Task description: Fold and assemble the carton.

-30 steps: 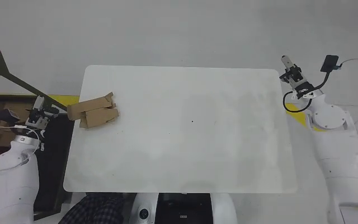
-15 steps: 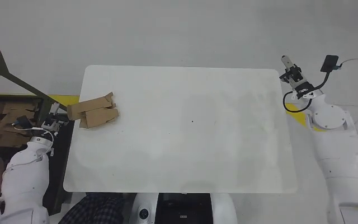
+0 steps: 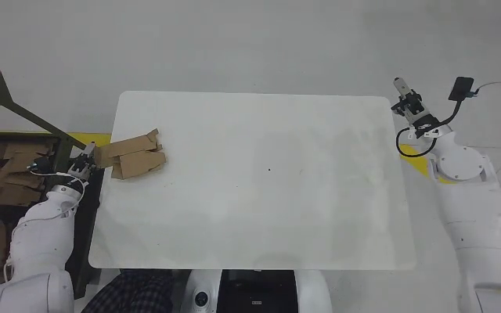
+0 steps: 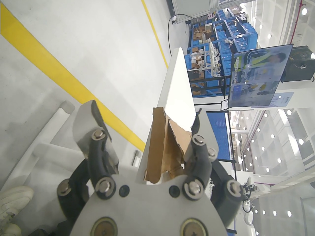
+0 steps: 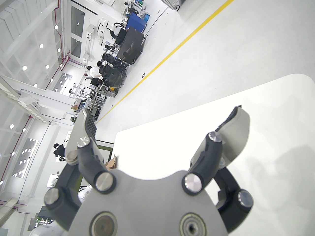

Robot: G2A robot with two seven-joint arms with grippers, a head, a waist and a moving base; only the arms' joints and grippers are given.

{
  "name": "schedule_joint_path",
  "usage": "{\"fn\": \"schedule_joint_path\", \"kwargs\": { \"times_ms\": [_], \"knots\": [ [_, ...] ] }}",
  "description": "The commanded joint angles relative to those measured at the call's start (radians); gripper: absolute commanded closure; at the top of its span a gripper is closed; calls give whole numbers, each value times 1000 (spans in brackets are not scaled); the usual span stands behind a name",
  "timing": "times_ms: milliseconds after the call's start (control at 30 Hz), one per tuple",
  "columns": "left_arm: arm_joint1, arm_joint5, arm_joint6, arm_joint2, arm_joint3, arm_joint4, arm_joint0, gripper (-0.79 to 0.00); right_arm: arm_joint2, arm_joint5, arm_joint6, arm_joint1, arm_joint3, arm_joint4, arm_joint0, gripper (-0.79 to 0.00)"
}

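The flat brown cardboard carton (image 3: 135, 153) lies on the left side of the white tabletop (image 3: 266, 180). One end pokes a little over the left edge. The left tool (image 3: 84, 160) sits just beside that end. Its fingers are apart, with the cardboard edge between them. One finger may be touching the carton, but it is hard to tell. The right tool (image 3: 402, 88) hangs past the far right corner, fingers wide apart, well away from the carton.
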Motion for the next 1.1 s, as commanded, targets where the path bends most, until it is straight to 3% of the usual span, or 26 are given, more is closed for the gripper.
{"fn": "schedule_joint_path", "kwargs": {
  "times_ms": [0, 267, 433, 667, 733, 1067],
  "knots": [
    [2, -5, -16, 0, 11, -5, -5, -520, 0, 0, 0, 0, 0, 0, 0, -785],
    [5, -10, -86, 3, 29, -32, -18, -462, 0, 0, 0, 0, 0, 0, 0, -785],
    [5, -7, -99, 11, 31, -33, -24, -366, 0, 0, 0, 0, 0, 0, 0, -785],
    [5, -2, -121, 15, 35, -57, -28, -43, 0, 0, 0, 0, 0, 0, 0, -785],
    [2, 11, -155, 8, 41, -99, -33, 0, 0, 0, 0, 0, 0, 0, 0, -785],
    [12, 32, -262, -45, 38, -257, -36, 0, 0, 0, 0, 0, 0, 0, 0, -785]
  ]
}}
